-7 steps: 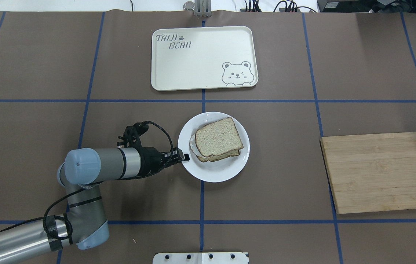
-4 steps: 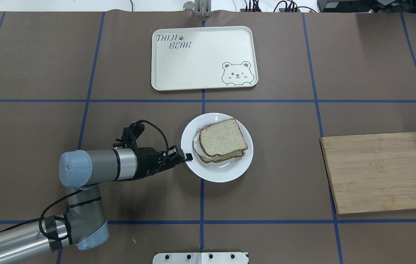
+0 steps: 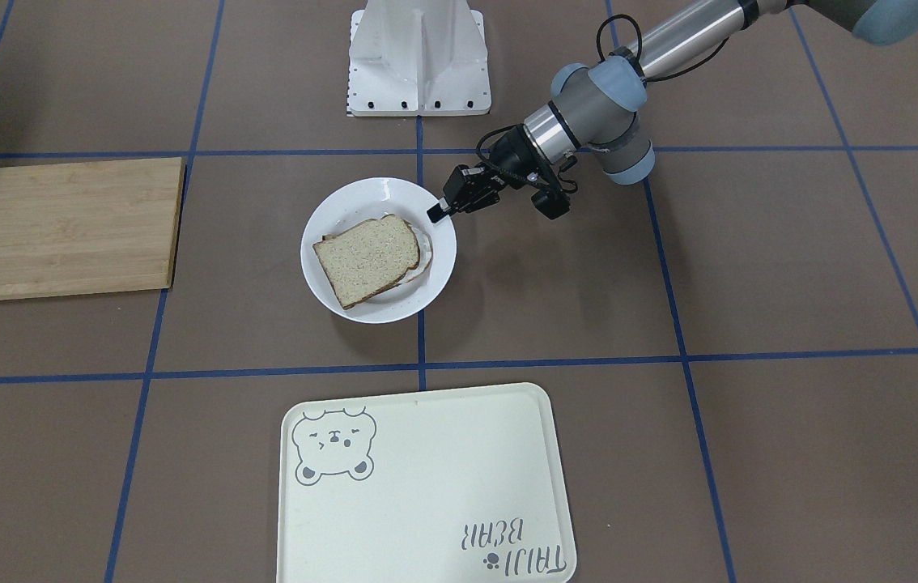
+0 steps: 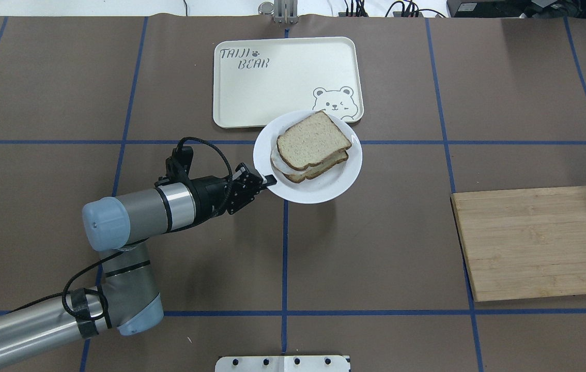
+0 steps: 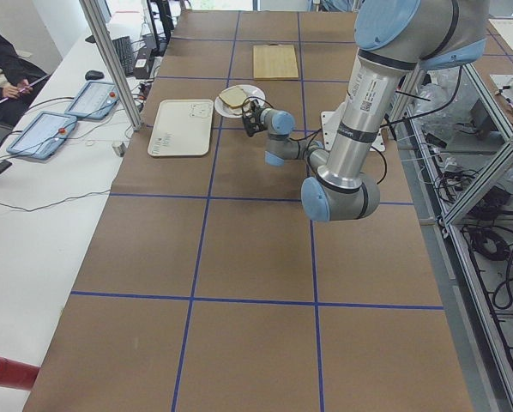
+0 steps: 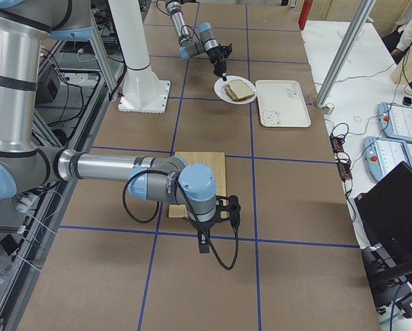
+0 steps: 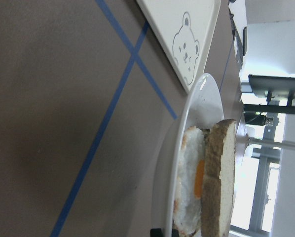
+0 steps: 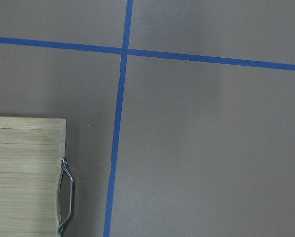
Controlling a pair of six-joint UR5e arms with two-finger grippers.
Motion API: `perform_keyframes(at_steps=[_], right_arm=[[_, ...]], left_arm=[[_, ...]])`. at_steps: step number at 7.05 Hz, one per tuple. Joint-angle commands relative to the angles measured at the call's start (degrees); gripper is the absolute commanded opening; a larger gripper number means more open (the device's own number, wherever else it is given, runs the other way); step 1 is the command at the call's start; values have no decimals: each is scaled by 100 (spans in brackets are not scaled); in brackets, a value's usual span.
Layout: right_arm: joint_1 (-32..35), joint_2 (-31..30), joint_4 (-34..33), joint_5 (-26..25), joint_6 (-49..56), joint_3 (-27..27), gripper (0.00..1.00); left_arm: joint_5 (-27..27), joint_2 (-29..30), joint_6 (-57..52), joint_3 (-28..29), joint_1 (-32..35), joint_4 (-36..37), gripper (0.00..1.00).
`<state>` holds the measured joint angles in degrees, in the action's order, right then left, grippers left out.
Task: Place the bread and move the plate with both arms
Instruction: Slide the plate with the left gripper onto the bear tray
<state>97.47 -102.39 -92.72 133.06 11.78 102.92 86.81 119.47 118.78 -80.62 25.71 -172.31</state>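
The left arm (image 4: 133, 222) reaches toward the cream tray (image 4: 272, 82) from the robot's side. The right arm (image 6: 109, 169) sits well off to the tray's right, by the cutting board (image 4: 536, 243). The plate (image 4: 319, 191) hangs in the air just short of the tray's near edge. It carries the bread (image 4: 312, 139) on top of a fried egg (image 7: 189, 182) and a lower slice. The left gripper (image 4: 271, 179) is nearly closed, pinching the plate's rim on the side away from the tray. The right gripper (image 6: 202, 245) is wide open.
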Motion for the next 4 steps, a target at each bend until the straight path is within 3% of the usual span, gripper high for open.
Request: perform_keyframes(at_steps=[1, 4], right_arm=[[0, 0, 0, 0, 0, 0, 100], [0, 0, 0, 0, 0, 0, 100]], left_arm=[[-278, 695, 609, 779, 573, 467, 0], [-585, 1865, 682, 2255, 892, 1329, 0]])
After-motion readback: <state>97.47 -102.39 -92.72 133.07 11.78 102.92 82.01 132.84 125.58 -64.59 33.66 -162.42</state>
